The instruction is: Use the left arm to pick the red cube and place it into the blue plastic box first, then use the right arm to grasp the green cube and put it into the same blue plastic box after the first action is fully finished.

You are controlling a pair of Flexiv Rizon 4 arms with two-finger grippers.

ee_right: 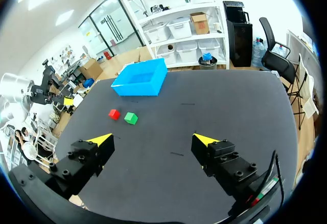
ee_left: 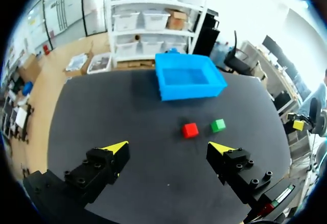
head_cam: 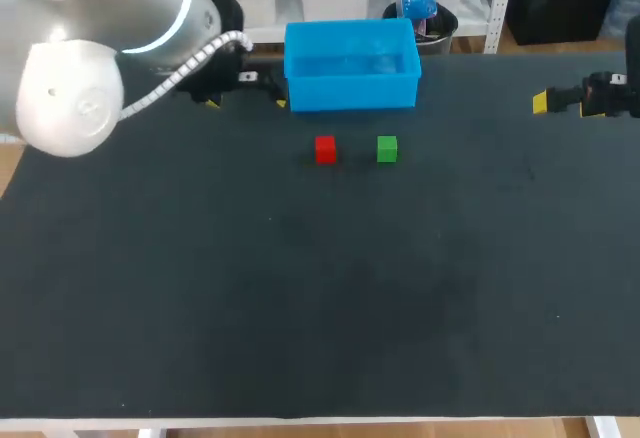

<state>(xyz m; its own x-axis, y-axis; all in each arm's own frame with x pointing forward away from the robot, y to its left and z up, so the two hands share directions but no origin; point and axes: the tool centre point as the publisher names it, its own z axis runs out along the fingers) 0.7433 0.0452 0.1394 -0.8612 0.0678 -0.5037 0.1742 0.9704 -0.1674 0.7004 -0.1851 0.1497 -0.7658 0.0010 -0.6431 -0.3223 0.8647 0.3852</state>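
Note:
The red cube and the green cube rest side by side on the dark table, just in front of the blue plastic box, which looks empty. My left gripper hangs open beside the box's left end, above the table. In the left wrist view the left gripper holds nothing, and the red cube, green cube and box lie ahead of it. My right gripper is at the table's far right, open and holding nothing. Well ahead of it lie the red cube, green cube and box.
The dark table stretches bare from the cubes to its front edge. The box stands against the table's back edge.

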